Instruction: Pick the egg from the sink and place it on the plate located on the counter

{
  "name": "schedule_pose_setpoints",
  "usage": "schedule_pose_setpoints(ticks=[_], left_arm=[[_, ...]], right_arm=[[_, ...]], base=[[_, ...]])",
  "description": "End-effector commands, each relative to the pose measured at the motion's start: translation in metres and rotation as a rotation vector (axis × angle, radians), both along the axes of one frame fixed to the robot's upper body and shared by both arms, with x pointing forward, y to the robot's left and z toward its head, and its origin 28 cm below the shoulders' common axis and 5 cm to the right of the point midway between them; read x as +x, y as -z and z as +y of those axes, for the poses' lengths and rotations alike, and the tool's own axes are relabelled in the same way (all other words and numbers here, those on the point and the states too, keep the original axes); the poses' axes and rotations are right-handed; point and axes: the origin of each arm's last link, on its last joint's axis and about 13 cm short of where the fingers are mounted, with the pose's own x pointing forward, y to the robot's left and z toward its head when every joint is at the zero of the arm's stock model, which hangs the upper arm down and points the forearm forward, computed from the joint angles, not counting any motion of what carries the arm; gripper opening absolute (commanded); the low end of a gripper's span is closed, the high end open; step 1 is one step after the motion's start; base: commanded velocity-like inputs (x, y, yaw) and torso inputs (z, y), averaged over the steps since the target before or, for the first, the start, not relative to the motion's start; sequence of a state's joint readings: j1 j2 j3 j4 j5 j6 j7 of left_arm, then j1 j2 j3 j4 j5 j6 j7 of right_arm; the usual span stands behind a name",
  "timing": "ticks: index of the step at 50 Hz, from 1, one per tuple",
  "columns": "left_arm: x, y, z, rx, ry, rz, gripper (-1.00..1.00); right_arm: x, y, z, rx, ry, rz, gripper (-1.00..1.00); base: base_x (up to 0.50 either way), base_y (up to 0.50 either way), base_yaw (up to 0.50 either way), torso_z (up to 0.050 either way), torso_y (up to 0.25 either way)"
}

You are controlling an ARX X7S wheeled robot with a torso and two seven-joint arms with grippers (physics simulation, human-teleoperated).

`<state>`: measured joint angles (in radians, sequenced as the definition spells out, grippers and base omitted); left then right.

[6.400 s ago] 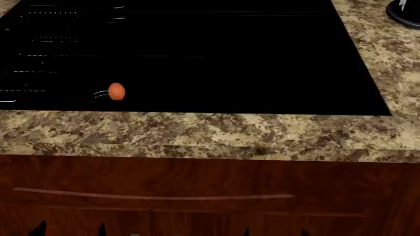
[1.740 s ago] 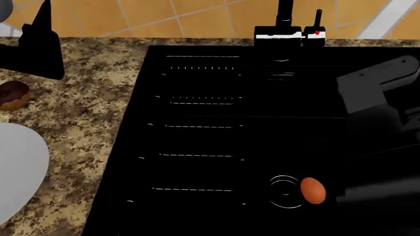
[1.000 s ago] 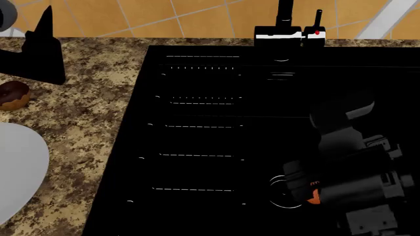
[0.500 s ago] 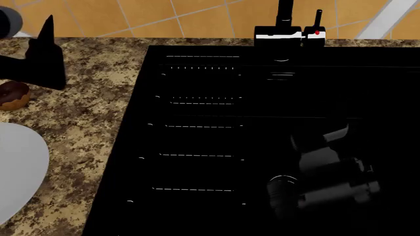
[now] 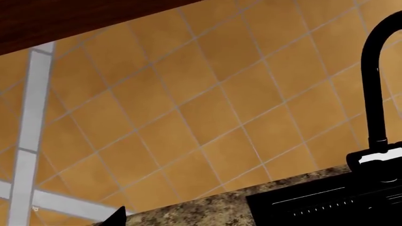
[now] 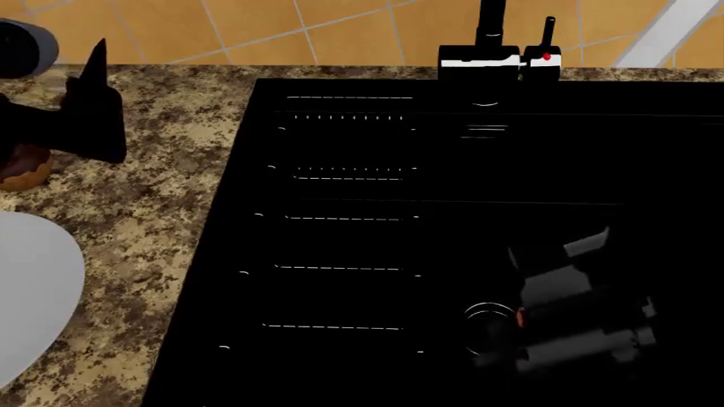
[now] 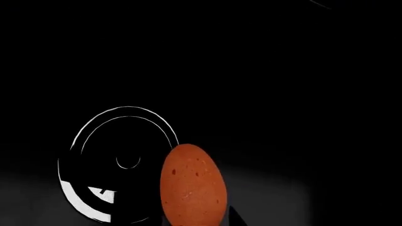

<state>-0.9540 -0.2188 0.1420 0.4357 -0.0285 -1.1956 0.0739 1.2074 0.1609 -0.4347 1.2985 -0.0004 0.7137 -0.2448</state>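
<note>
The orange-brown egg (image 7: 192, 186) lies on the floor of the black sink (image 6: 339, 246), right beside the drain ring (image 7: 119, 160). In the head view only a sliver of the egg (image 6: 520, 317) shows past my right arm. My right gripper (image 6: 511, 327) is down in the sink, its jaws close against the egg's sides; one dark fingertip (image 7: 234, 217) shows right beside it. The grey-white plate (image 6: 29, 297) lies on the speckled counter (image 6: 147, 212) at the left edge. My left gripper (image 6: 97, 106) hovers open and empty above the counter, far from the egg.
A chocolate-glazed doughnut (image 6: 23, 168) lies on the counter behind the plate, partly under my left gripper. The black faucet (image 6: 492, 34) stands at the sink's back rim before an orange tiled wall (image 5: 201, 108).
My right arm came down into the sink over the egg and covered it; a sliver of egg now shows again. My left gripper drifted slightly right and down, over the doughnut.
</note>
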Motion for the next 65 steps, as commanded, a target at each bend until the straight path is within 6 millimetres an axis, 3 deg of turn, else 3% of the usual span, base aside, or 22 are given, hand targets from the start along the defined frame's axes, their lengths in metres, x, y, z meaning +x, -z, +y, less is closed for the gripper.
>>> schedule_pose_setpoints(ticks=[1, 7, 16, 26, 37, 48, 65], left_arm=[[-0.001, 0.002, -0.002, 0.002, 0.008, -0.002, 1.0], [-0.002, -0.003, -0.003, 0.002, 0.013, -0.005, 1.0], [-0.003, -0.002, -0.003, -0.001, 0.014, -0.006, 1.0], [-0.004, -0.003, -0.003, -0.004, 0.016, -0.01, 1.0], [-0.004, -0.004, -0.004, -0.004, 0.021, -0.013, 1.0], [-0.007, -0.005, -0.007, -0.009, 0.044, -0.027, 1.0], [-0.013, -0.006, -0.005, -0.054, 0.091, -0.039, 1.0]], right_arm=[[0.003, -0.002, -0.006, -0.016, -0.019, -0.052, -1.0], [0.005, -0.005, -0.013, -0.03, -0.038, -0.11, -1.0], [-0.026, -0.018, -0.016, -0.036, -0.067, -0.168, -1.0], [-0.058, -0.048, -0.023, 0.003, -0.066, -0.291, -1.0], [-0.078, -0.067, -0.032, 0.076, -0.099, -0.349, -1.0], [-0.112, -0.096, -0.033, 0.182, -0.19, -0.431, -1.0], [-0.123, -0.122, -0.034, 0.244, -0.252, -0.515, -1.0]], base=[[0.0, 0.0, 0.0, 0.0, 0.0], [0.0, 0.0, 0.0, 0.0, 0.0], [0.0, 0.0, 0.0, 0.0, 0.0], [0.0, 0.0, 0.0, 0.0, 0.0], [0.0, 0.0, 0.0, 0.0, 0.0], [0.0, 0.0, 0.0, 0.0, 0.0], [0.0, 0.0, 0.0, 0.0, 0.0]])
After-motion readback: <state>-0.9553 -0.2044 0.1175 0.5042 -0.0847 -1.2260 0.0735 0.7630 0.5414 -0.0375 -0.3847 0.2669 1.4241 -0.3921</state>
